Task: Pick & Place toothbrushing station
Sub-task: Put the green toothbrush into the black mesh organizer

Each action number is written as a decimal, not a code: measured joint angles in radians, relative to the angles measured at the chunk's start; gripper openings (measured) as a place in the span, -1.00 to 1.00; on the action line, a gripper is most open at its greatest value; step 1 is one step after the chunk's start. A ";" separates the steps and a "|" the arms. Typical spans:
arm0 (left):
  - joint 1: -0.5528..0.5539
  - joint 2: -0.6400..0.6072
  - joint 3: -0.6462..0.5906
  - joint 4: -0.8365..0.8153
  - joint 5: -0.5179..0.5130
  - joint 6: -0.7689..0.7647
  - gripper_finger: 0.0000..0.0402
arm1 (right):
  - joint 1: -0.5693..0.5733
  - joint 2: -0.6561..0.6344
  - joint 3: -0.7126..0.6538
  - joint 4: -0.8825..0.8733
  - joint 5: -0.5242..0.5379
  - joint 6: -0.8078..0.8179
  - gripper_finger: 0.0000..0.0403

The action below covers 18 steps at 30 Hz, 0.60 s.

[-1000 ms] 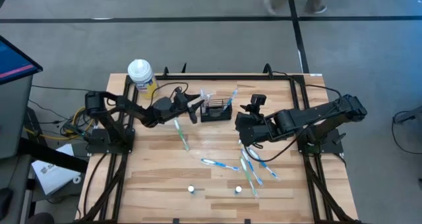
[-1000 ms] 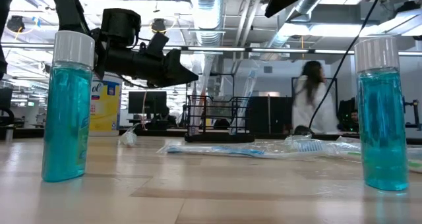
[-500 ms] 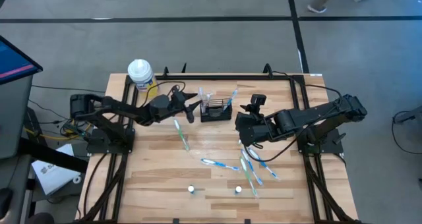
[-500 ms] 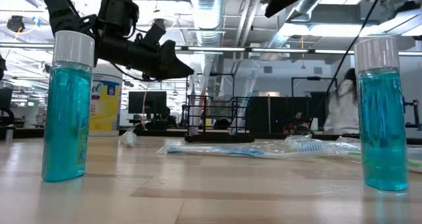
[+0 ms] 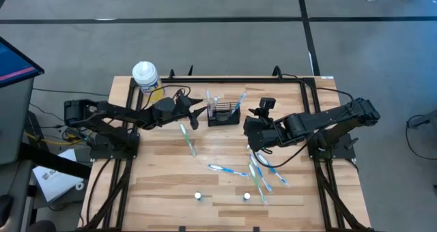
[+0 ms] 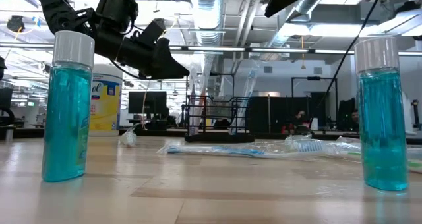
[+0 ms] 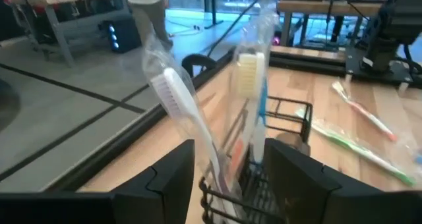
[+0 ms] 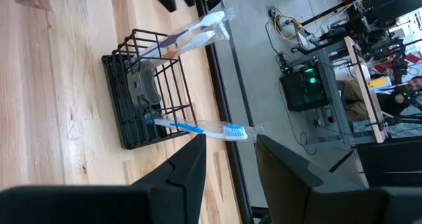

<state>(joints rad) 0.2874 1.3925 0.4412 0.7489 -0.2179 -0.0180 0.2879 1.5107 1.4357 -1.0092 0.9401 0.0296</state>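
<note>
The toothbrushing station (image 5: 222, 115), a small black wire holder, stands on the wooden table near its far edge, with wrapped toothbrushes (image 7: 188, 118) standing in it. It also shows in the low view (image 6: 221, 118) and the right wrist view (image 8: 142, 85). My left gripper (image 5: 198, 113) hovers open and empty just left of the holder, above the table (image 6: 177, 69); its fingers (image 7: 165, 184) frame the holder from a short way off. My right gripper (image 5: 250, 131) is open and empty to the right of the holder, its fingers (image 8: 188, 174) pointing toward it.
Several wrapped toothbrushes lie loose on the table: one (image 5: 188, 138) left of centre, others (image 5: 259, 174) right of centre. Two teal bottles (image 6: 66, 112) (image 6: 382, 112) stand near the front edge. A white-capped yellow bottle (image 5: 145, 77) stands at the far left corner.
My left gripper has drawn back a little toward the table's left edge and risen slightly, away from the holder, with its arm folding back to the left. The holder and toothbrushes have stayed put.
</note>
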 joint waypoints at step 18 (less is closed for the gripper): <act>-0.078 -0.033 0.001 -0.279 0.037 -0.014 -0.17 | 0.000 0.000 0.000 0.000 0.000 -0.002 -0.39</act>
<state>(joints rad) 0.2094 1.3596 0.4423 0.4699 -0.1808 -0.0319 0.2880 1.5107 1.4357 -1.0092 0.9399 0.0273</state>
